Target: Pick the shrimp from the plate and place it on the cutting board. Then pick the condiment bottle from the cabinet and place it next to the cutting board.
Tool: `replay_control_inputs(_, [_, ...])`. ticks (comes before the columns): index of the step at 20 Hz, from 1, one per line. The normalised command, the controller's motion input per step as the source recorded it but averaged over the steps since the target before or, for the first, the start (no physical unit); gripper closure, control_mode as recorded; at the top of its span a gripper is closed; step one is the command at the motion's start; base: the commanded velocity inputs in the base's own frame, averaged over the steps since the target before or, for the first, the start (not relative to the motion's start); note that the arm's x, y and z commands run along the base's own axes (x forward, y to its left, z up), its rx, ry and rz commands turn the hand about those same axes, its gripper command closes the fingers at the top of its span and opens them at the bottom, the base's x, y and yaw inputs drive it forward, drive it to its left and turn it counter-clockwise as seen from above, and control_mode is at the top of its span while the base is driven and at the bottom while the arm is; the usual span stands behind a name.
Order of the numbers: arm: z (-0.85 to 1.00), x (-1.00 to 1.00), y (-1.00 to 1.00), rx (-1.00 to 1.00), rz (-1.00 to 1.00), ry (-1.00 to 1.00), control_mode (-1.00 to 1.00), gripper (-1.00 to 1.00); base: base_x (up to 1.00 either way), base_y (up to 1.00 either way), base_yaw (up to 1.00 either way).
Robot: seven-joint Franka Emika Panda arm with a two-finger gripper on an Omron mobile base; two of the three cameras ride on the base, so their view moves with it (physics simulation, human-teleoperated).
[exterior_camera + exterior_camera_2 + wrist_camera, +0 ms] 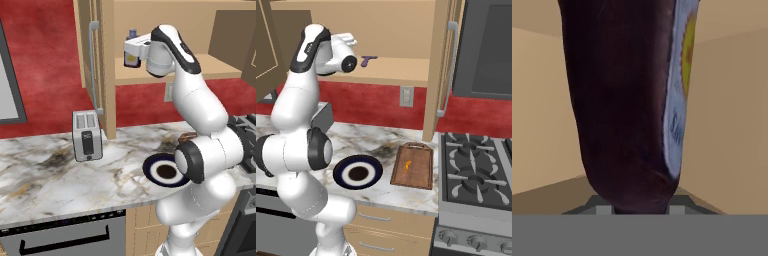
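My gripper (pixel 131 52) reaches into the open cabinet (pixel 220 70) and is shut on the condiment bottle (pixel 132 35), a dark brown bottle with a blue cap, just over the shelf. In the hand view the condiment bottle (pixel 622 110) stands upright between the jaws, its yellow-and-white label turned to the right. The shrimp (pixel 407 165) lies on the cutting board (pixel 421 175), which sits on the counter right of the plate (pixel 341 172). From the left base the plate (pixel 150 165) shows partly behind the arm. The white hand (pixel 346 40) hides the bottle from the right base.
A purple pistol-shaped object (pixel 368 60) lies on the cabinet shelf (pixel 401 67) right of the hand. A toaster (pixel 86 135) stands on the counter at the left. The stove (pixel 476 170) borders the cutting board. The open cabinet door with its bar handle (pixel 448 70) hangs over the counter.
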Motion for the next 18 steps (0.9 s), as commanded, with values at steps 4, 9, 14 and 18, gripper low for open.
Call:
replay_control_inputs(4, [0.03, -0.23, -0.01, 0.0, 0.0, 0.0, -1.0, 1.0, 0.0, 0.0, 0.0])
replay_control_inputs(9, [-0.11, -0.38, -0.11, 0.01, 0.0, -0.08, -1.0, 1.0, 0.0, 0.0, 0.0])
replay_control_inputs(14, [-0.02, -0.46, -0.18, 0.02, 0.0, -0.07, -1.0, 1.0, 0.0, 0.0, 0.0])
replay_control_inputs(18, [0.0, -0.54, -0.18, 0.01, 0.0, -0.02, -1.0, 1.0, 0.0, 0.0, 0.0])
